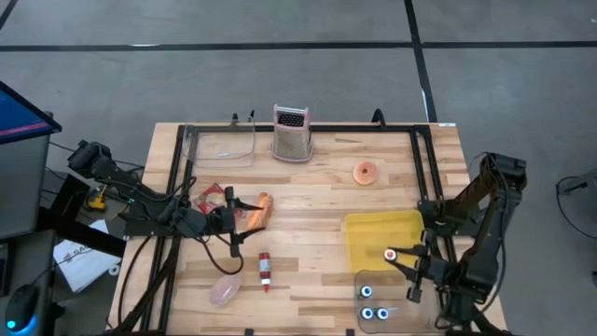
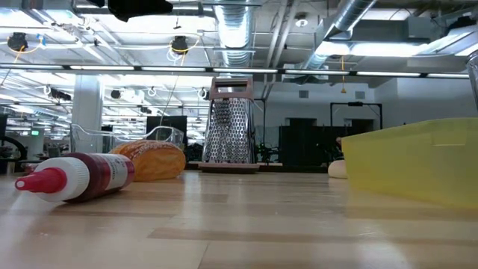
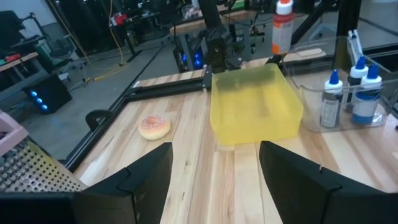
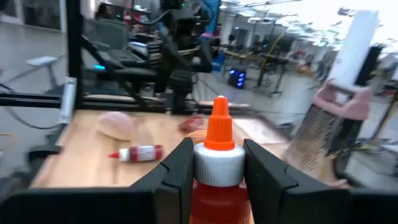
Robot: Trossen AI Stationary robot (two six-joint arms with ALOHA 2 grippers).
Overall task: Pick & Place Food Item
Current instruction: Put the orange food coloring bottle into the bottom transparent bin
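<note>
My right gripper (image 1: 396,254) is shut on an orange sauce bottle (image 4: 217,162) with a white collar and orange cap, above the near edge of the yellow bin (image 1: 382,238). My left gripper (image 1: 233,219) is open and raised just left of the golden bread roll (image 1: 262,210), which lies on the table (image 2: 149,160); nothing sits between its fingers (image 3: 214,168). A pink-iced donut (image 1: 366,173) lies on the table toward the far right. A pale pink food piece (image 1: 226,291) lies near the table's near edge. My right gripper pinches the bottle between its two fingers (image 4: 177,171) at the white collar (image 4: 219,163), just under the orange cap. The fingers come in roughly level from the table's right side. The bottle stands upright and is lifted clear above the yellow bin (image 3: 283,28).
A red squeeze bottle (image 1: 265,271) lies on its side near the table's middle. A metal grater (image 1: 291,133) and a clear tub (image 1: 224,147) stand at the far edge. A clear bin with blue-capped bottles (image 1: 376,299) sits at the near right. A red packet (image 1: 210,194) lies by the left arm.
</note>
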